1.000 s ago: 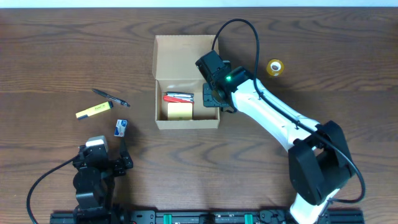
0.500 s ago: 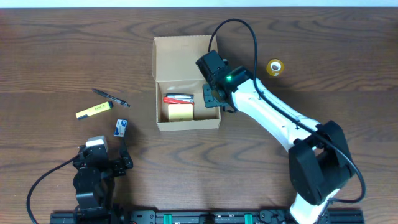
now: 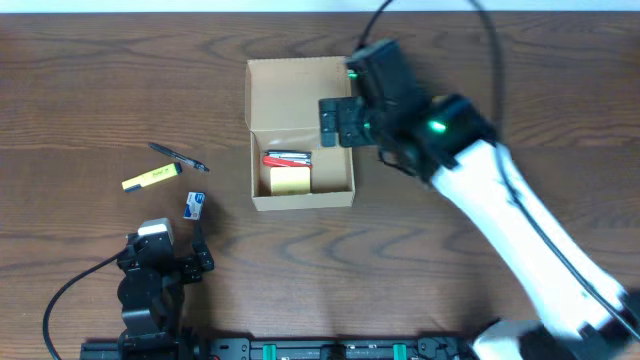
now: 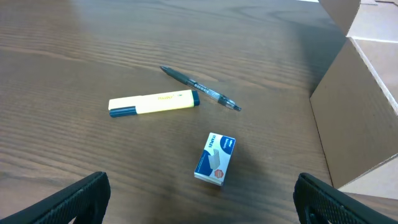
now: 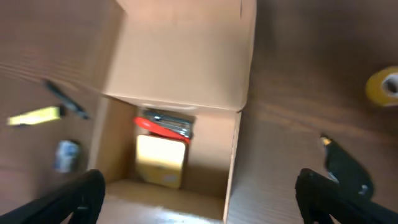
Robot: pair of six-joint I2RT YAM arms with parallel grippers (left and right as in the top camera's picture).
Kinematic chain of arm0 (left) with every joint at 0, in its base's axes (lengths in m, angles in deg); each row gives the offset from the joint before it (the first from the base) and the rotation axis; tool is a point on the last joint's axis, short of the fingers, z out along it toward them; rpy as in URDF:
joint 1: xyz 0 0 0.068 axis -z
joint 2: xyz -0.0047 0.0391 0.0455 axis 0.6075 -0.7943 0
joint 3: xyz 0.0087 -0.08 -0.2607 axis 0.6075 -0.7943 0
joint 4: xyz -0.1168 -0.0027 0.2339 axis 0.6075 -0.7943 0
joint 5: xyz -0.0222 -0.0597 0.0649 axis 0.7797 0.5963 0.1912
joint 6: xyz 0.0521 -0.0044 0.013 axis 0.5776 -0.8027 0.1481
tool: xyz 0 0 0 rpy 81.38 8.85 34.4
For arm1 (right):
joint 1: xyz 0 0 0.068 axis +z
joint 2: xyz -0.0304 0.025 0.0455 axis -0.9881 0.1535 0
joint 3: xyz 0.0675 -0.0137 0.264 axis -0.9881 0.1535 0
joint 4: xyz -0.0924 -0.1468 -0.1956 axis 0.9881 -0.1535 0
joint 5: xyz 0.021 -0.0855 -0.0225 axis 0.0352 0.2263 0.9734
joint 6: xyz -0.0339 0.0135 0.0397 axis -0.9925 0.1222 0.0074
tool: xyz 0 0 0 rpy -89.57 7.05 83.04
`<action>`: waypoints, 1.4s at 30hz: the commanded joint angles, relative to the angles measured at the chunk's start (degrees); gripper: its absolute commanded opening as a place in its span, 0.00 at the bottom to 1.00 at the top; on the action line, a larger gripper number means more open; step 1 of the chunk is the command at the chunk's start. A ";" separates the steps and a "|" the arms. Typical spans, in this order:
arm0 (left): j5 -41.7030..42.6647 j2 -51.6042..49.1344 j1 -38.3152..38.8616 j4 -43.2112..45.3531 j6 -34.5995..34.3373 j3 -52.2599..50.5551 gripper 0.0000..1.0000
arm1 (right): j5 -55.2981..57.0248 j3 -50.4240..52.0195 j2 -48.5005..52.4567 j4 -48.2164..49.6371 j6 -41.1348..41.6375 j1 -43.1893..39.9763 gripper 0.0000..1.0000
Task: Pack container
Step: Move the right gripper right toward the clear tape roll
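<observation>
The container [image 3: 300, 190] is a tan cardboard box, its flap lid [image 3: 295, 88] folded back flat. Inside lie a red-handled item [image 3: 287, 158] and a yellow pad [image 3: 288, 180], also seen as the pad [image 5: 161, 160] in the right wrist view. My right gripper [image 3: 338, 123] hangs open and empty above the box's right wall [image 5: 231, 168]; its own point is [image 5: 199, 200]. My left gripper [image 4: 214, 202] rests open near the front left, empty, with the container's side [image 4: 354, 118] to its right.
A pen [image 3: 180, 157], a yellow highlighter [image 3: 151, 177] and a small blue box [image 3: 194, 205] lie left of the container. A yellow tape roll [image 5: 382, 87] and a blurred dark object [image 5: 348, 169] sit on the table to its right.
My right gripper has opened from shut and the arm has risen above the box, now covering the tape roll in the overhead view. The left arm has not moved.
</observation>
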 commanded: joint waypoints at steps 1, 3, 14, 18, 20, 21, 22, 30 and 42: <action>-0.85 0.33 0.24 0.02 0.02 -0.96 0.95 | -0.04 -0.31 -2.32 -2.34 -0.02 0.79 0.99; -0.83 0.33 0.24 0.02 0.02 -0.96 0.95 | -0.37 -0.31 -2.80 -4.63 0.07 1.27 0.99; -0.85 0.33 0.24 0.02 0.02 -0.96 0.95 | -1.57 -0.24 -2.62 -10.36 2.36 3.45 0.99; -0.85 0.33 0.24 0.02 0.02 -0.96 0.95 | -1.53 -0.24 -2.62 -10.21 2.34 3.45 0.99; -0.85 0.33 0.24 0.02 0.02 -0.96 0.95 | -1.53 -0.24 -2.62 -10.10 2.36 3.45 0.99; -0.85 0.33 0.24 0.04 0.02 -0.96 0.95 | -1.53 -0.24 -2.62 -10.05 2.34 3.45 0.99; -0.85 0.33 0.24 0.02 0.02 -0.96 0.95 | -1.53 -0.24 -2.62 -10.25 2.16 3.45 0.99; -0.85 0.33 0.24 0.02 0.02 -0.96 0.95 | -1.29 -0.24 -2.62 -10.88 -1.75 3.43 0.99; -0.85 0.33 0.24 0.02 0.02 -0.96 0.95 | 11.82 0.74 -2.62 -19.19 -9.09 -6.23 0.99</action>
